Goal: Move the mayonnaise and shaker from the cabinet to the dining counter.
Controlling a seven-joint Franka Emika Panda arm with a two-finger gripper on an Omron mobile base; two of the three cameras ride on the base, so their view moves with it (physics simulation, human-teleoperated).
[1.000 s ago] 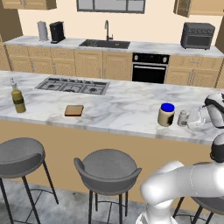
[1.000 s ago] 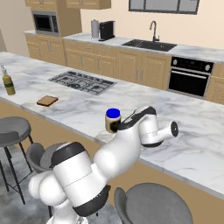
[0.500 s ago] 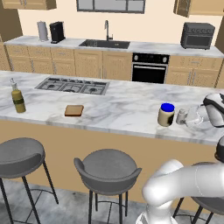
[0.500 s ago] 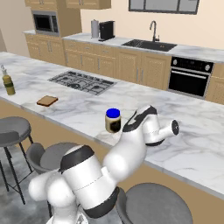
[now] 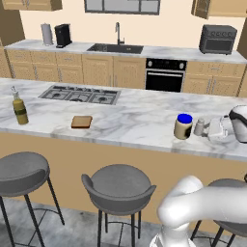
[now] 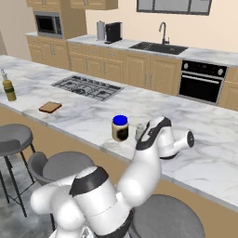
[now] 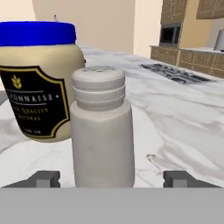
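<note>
Since the earlier frame the jaws have spread apart, letting go of the shaker (image 5: pixel 199 127), while nothing else on the counter has shifted. From the left base view, the shaker stands upright on the dining counter (image 5: pixel 130 120) just beside the mayonnaise (image 5: pixel 183 126), with the gripper (image 5: pixel 208 129) close on its far side. From the right base view, the mayonnaise (image 6: pixel 120 128) and the shaker (image 6: pixel 139 131) sit near the counter's front edge, the white hand just to the right of the shaker. Through the hand view, the shaker (image 7: pixel 102 133) stands between two dark fingertips (image 7: pixel 43 179) set wide and well clear of its sides, holding nothing, and the mayonnaise (image 7: pixel 40 81) sits just behind it, close but seemingly not touching. Both things look delivered, so the step in hand is the release: backing straight out along the fingers' line, without sideways swing, should keep the shaker from tipping into the jar.
</note>
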